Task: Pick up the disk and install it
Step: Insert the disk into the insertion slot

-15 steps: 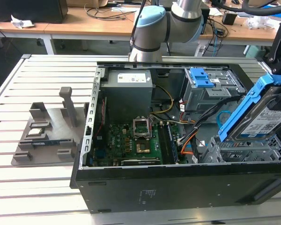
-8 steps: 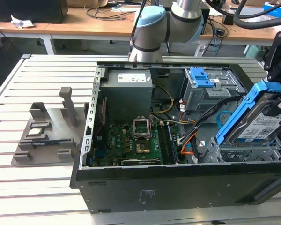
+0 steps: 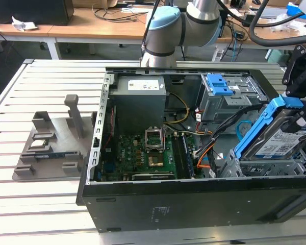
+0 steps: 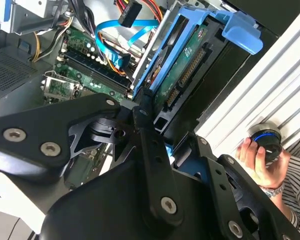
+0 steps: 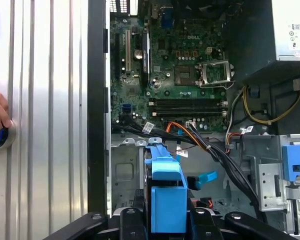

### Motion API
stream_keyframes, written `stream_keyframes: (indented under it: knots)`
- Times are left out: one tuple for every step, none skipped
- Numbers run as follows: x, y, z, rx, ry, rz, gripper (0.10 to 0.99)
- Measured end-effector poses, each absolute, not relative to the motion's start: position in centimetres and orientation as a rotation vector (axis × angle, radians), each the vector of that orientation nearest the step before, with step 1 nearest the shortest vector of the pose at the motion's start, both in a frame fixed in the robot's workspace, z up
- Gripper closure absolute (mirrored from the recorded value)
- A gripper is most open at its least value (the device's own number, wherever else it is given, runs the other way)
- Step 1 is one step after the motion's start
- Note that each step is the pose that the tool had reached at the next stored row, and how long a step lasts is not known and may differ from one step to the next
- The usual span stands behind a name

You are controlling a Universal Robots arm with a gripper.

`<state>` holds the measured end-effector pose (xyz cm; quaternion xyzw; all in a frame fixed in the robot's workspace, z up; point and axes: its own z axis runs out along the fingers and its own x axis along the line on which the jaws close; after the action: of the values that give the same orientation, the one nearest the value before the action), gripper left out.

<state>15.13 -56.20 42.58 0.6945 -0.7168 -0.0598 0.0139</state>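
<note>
**Visitor:** What have you got hold of there?

**Me:** The disk [image 3: 278, 139]. My hand [image 4: 160, 125] is closed narrow on it, one finger [image 4: 141, 114] pressed against the blue carrier rail [image 4: 165, 47] along its edge.

**Visitor:** Where is it sitting?

**Me:** It isn't flat yet. It hangs tilted over the drive cage [image 3: 255, 166] in the corner of the computer case [image 3: 194, 209] at the exterior view's right. Its low end is down among the cage walls, and its blue tab end is raised.

**Visitor:** How does a thing like that handle?

**Me:** Stiff and dense for its size, I'd judge, so it won't flex. The metal faces look slick. The second wrist view shows a bare green circuit board [image 4: 182, 67] on one face, and I'd call that the part to leave alone. A knock could hurt it too. The plastic rail on the long edges looks like the sound place to grip.

**Visitor:** And your arm?

**Me:** My arm [image 3: 166, 30] rises behind the case and reaches across to the exterior view's right. The wrist is nearly upright, so the hand comes at the disk from almost straight above. The cables [image 5: 210, 150] lie just beside the cage, and the slatted bench [image 3: 41, 204] carries it all.
</note>
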Motion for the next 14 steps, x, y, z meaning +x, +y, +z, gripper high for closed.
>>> stream_keyframes:
  knots:
    - [15.1, -56.2, 42.5, 2.163, -2.232, -0.186, 0.722]
    - [15.1, -56.2, 42.3, 2.163, -2.232, -0.186, 0.722]
    - [15.1, -56.2, 42.2, 2.163, -2.232, -0.186, 0.722]
    - [15.1, -56.2, 42.0, 2.163, -2.232, -0.186, 0.722]
    - [15.1, -56.2, 41.8, 2.163, -2.232, -0.187, 0.722]
    - [15.1, -56.2, 41.5, 2.163, -2.232, -0.186, 0.722]
    - [15.1, -56.2, 41.2, 2.163, -2.232, -0.186, 0.722]
    - [15.1, -56.2, 41.1, 2.163, -2.232, -0.186, 0.722]
    - [15.1, -56.2, 41.0, 2.163, -2.232, -0.186, 0.722]
    - [15.1, -56.2, 40.7, 2.163, -2.232, -0.186, 0.722]
    - [15.1, -56.2, 40.4, 2.163, -2.232, -0.186, 0.722]
    - [15.1, -56.2, 40.1, 2.163, -2.232, -0.186, 0.722]
    - [15.1, -56.2, 39.8, 2.163, -2.232, -0.186, 0.722]
    - [15.1, -56.2, 39.7, 2.163, -2.232, -0.186, 0.722]
